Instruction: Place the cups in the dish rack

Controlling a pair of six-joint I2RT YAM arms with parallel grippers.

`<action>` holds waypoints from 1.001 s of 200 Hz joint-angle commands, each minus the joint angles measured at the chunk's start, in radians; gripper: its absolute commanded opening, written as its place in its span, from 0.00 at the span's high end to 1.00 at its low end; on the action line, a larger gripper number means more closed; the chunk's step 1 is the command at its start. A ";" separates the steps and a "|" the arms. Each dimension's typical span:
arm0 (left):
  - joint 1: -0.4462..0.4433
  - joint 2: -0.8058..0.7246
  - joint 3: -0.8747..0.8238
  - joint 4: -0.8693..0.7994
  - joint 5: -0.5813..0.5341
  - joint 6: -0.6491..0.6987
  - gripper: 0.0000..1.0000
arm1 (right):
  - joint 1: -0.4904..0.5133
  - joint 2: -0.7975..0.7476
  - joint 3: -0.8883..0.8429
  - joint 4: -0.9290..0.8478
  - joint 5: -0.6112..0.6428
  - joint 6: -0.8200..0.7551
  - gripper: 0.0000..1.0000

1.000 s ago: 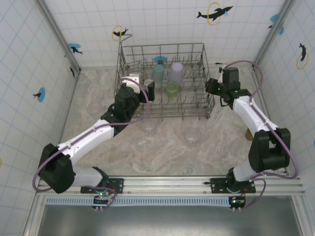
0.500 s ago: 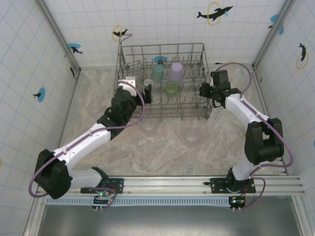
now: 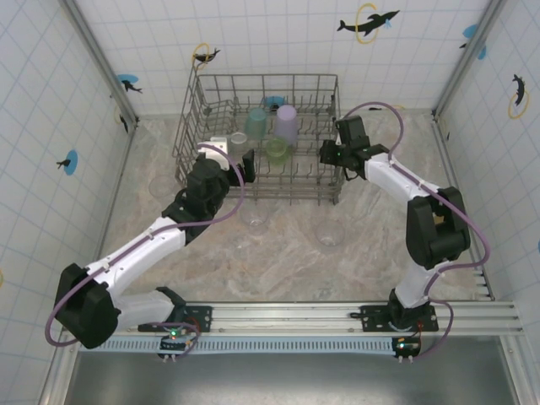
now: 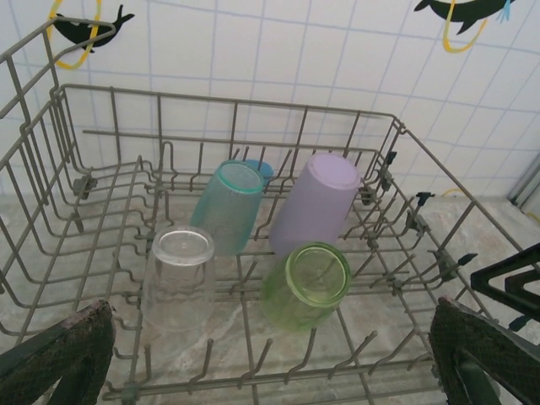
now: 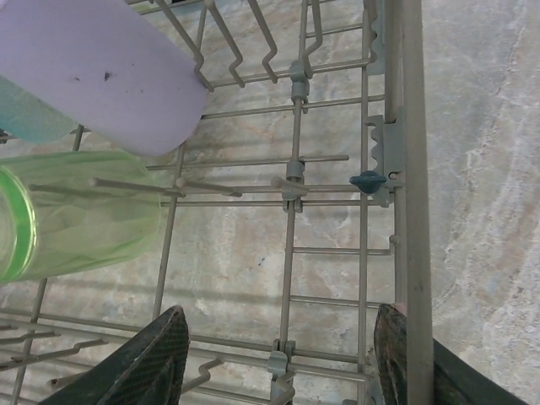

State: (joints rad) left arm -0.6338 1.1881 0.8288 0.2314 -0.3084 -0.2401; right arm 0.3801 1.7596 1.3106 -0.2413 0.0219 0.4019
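Observation:
The grey wire dish rack (image 3: 253, 78) stands at the back of the table. Inside it, mouth-down on the tines, are a teal cup (image 4: 226, 207), a lavender cup (image 4: 314, 211), a light green cup (image 4: 305, 287) and a clear cup (image 4: 180, 278). My left gripper (image 3: 234, 152) hangs open over the rack's near left part, its fingers (image 4: 59, 354) spread wide with nothing between them. At the rack's right wall, my right gripper (image 3: 329, 154) is open; one finger (image 5: 152, 354) is inside the rack and the other is against the side rail (image 5: 412, 169).
Clear cups lie on the marble table in front of the rack, one near the middle (image 3: 253, 218) and one to its right (image 3: 329, 232). Tiled walls close in the back and both sides. Open table lies right of the rack.
The rack with its cups has slid to the left. My right gripper moved left along with its right wall. My left gripper shifted slightly left and stayed open.

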 commanded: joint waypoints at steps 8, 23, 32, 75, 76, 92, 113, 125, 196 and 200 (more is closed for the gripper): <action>0.008 -0.024 -0.010 -0.020 -0.010 -0.018 0.02 | 0.013 -0.042 0.078 -0.015 -0.001 -0.014 0.38; 0.007 -0.025 -0.008 -0.024 -0.004 -0.021 0.02 | 0.002 -0.086 0.073 -0.044 0.017 -0.023 0.37; 0.008 -0.025 -0.007 -0.023 0.004 -0.021 0.02 | -0.009 -0.115 0.068 -0.058 0.017 -0.025 0.36; 0.008 -0.016 0.006 -0.028 0.043 -0.021 0.02 | -0.095 -0.232 0.059 -0.209 0.038 -0.020 0.34; 0.008 -0.016 0.007 -0.028 0.044 -0.021 0.02 | -0.097 -0.235 0.059 -0.214 0.041 -0.021 0.34; 0.007 -0.018 0.007 -0.030 0.060 -0.021 0.02 | -0.144 -0.275 0.047 -0.308 0.081 -0.027 0.33; 0.008 -0.024 0.007 -0.034 0.087 -0.021 0.02 | -0.235 -0.335 0.002 -0.415 0.105 -0.027 0.33; 0.008 -0.027 0.010 -0.036 0.105 -0.038 0.02 | -0.288 -0.375 -0.039 -0.457 0.114 -0.025 0.33; 0.008 -0.035 -0.010 -0.010 0.201 -0.089 0.02 | -0.463 -0.523 -0.245 -0.581 0.230 -0.011 0.32; 0.007 -0.031 -0.010 -0.008 0.213 -0.089 0.02 | -0.467 -0.527 -0.256 -0.579 0.232 -0.009 0.32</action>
State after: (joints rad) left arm -0.6338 1.1648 0.8288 0.2077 -0.1612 -0.2977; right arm -0.0551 1.2682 1.1160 -0.7582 0.2050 0.3809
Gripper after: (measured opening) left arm 0.975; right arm 0.682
